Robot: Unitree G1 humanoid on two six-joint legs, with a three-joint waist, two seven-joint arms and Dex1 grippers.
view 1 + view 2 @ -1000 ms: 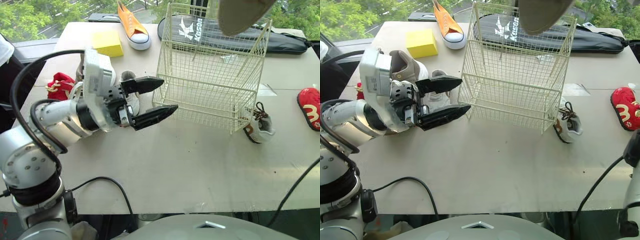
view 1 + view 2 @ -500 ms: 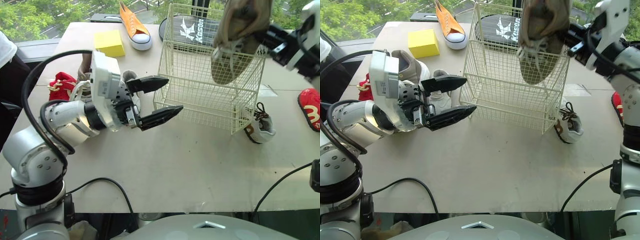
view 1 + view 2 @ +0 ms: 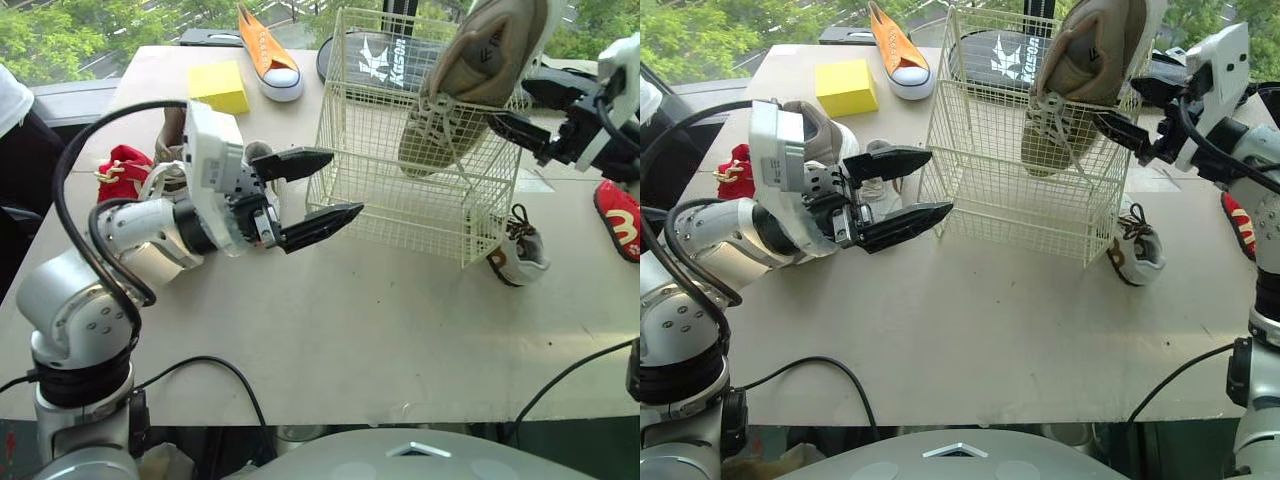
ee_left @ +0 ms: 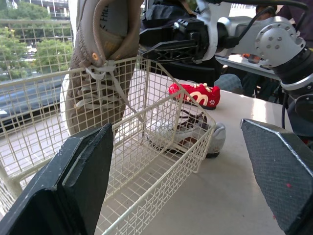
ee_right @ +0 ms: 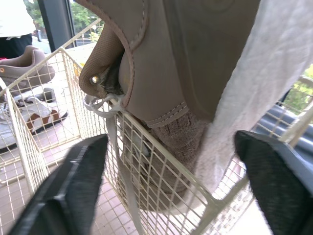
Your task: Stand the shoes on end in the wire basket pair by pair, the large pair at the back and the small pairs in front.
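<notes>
While the left gripper (image 3: 345,182) hangs over the worktop (image 3: 400,330) just off the near left corner of the wire basket (image 3: 390,200), its fingers stand wide apart with nothing between them. Beside the basket's near right corner a small white and brown shoe (image 3: 520,255) stands on its sole, touching or almost touching the wire.

Inside the basket, the large tan shoe (image 3: 480,70) stands toe down on the right side, tilted so that its heel rises above the rim at the far right corner, with its laces hanging down inside. The right gripper (image 3: 508,100) is just outside that corner, its fingers spread wide with the heel close in front of them; whether they touch it I cannot tell.

Left of the basket, behind the left gripper, lie a small white shoe (image 3: 885,192), a second large tan shoe (image 3: 825,130) and a small red shoe (image 3: 122,170). Well to the right of the basket lies another red shoe (image 3: 620,215). Beyond the basket's far left corner are a yellow block (image 3: 218,87) and an orange sneaker (image 3: 265,50), and a black bag (image 3: 380,55) lies behind the basket.
</notes>
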